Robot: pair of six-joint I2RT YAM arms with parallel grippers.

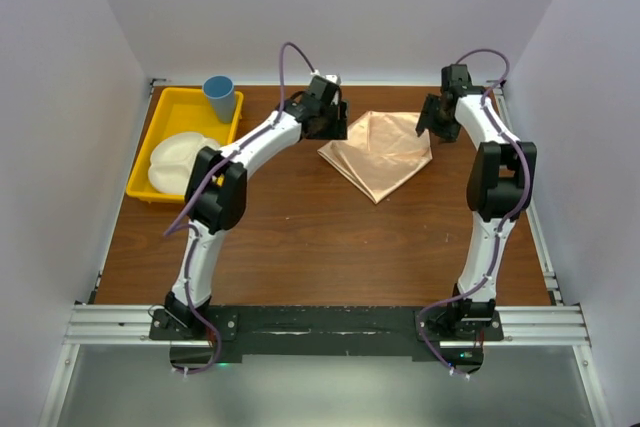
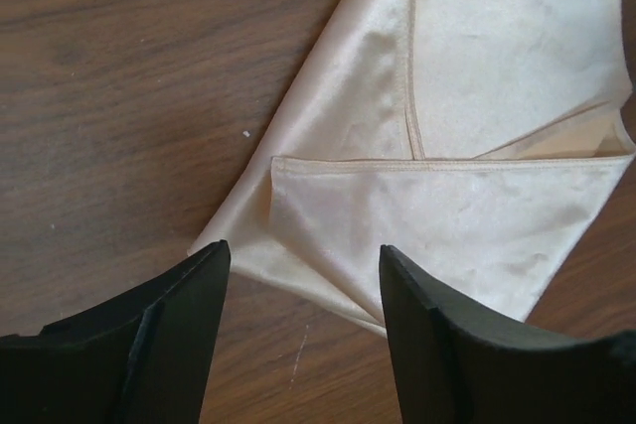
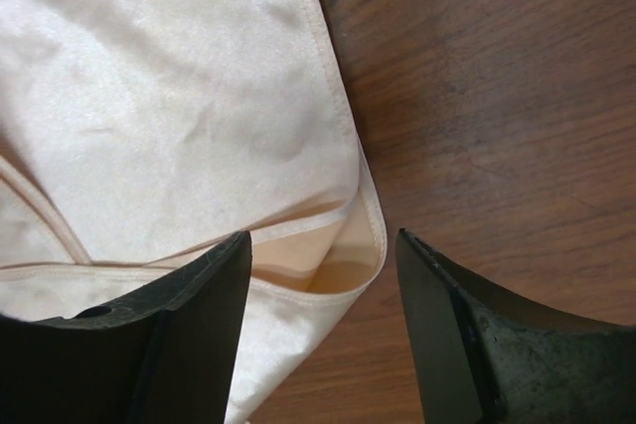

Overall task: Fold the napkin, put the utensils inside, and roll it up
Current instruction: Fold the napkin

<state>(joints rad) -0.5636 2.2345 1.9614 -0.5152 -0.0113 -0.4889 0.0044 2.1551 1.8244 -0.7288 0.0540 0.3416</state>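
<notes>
Folded peach napkin (image 1: 378, 154) lying upper centre of frame on wooden surface (image 1: 300, 237); left pincer (image 2: 303, 270) hovering over its left corner, fingers standing apart; right pincer (image 3: 323, 250) hovering over its right corner, fingers likewise apart.

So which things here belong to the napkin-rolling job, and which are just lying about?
Job: peach napkin, partly folded; left gripper and right gripper, both open at its corners. No fork is in view.
Lying about: yellow tray, white divided plate in it, blue cup at its far corner.

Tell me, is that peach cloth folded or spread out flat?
Folded: the napkin lies in overlapping layers, and its hemmed edges cross one another in both wrist views.
</notes>
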